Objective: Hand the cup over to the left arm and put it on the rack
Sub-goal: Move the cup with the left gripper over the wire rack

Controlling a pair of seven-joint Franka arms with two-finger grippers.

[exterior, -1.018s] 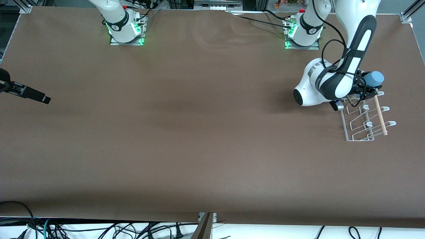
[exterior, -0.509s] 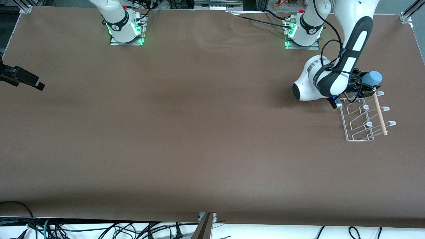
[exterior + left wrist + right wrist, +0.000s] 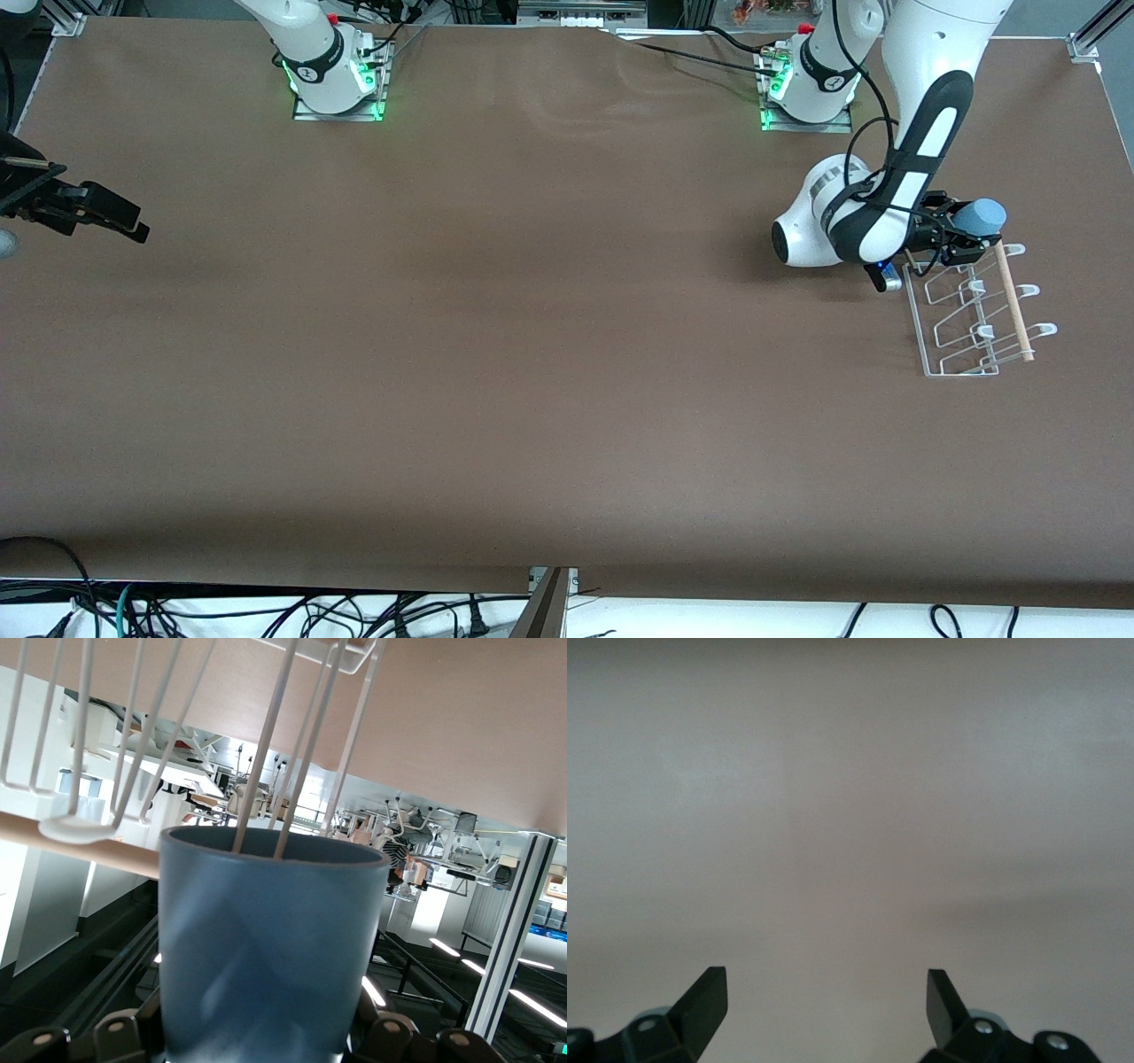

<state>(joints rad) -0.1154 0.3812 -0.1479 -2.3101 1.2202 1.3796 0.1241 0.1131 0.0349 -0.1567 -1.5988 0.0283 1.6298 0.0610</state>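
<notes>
My left gripper is shut on the light-blue cup and holds it tilted on its side over the end of the white wire rack that lies farthest from the front camera. In the left wrist view the cup fills the middle, and two rack wires run down into its open mouth. The wooden rod passes just beside the cup's rim. My right gripper is open and empty over the table edge at the right arm's end; its wrist view shows bare brown table between the fingertips.
The rack's wooden rod and rounded hook tips run toward the front camera. The brown table stretches wide between the two arms. Cables hang below the table's front edge.
My left gripper has lowered and shifted the cup slightly toward the rack's wires. My right gripper has drifted a little along the table's edge.
</notes>
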